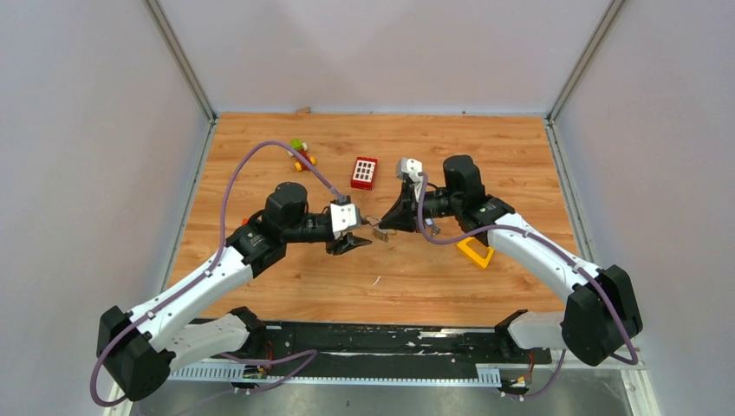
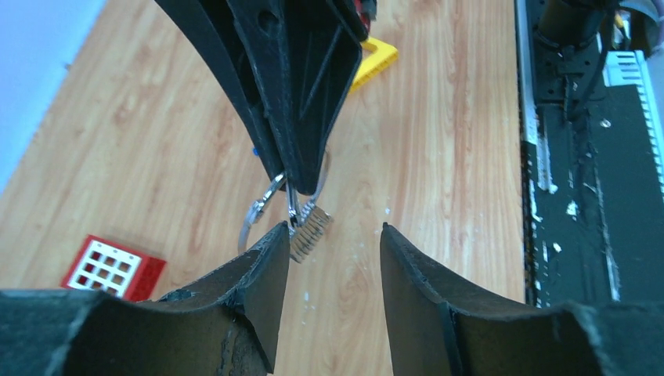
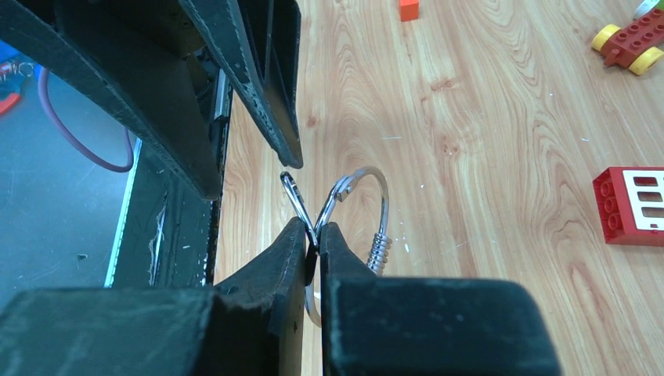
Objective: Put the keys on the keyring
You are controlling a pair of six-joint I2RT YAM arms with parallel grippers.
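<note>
My thin round silver wire keyring (image 3: 374, 182) hangs clear of the wood over the middle of the table (image 1: 286, 156). It stands roughly upright, pinched between the closed tips of my right gripper (image 3: 315, 235). A small ribbed silver stack (image 3: 379, 251) rides on its wire. I cannot tell whether that stack is the small silver keys seen edge-on.

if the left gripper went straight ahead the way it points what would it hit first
Most likely the keyring pinched in the right gripper, which hangs just ahead of the left gripper's open jaws. Depth is hard to judge.
</note>
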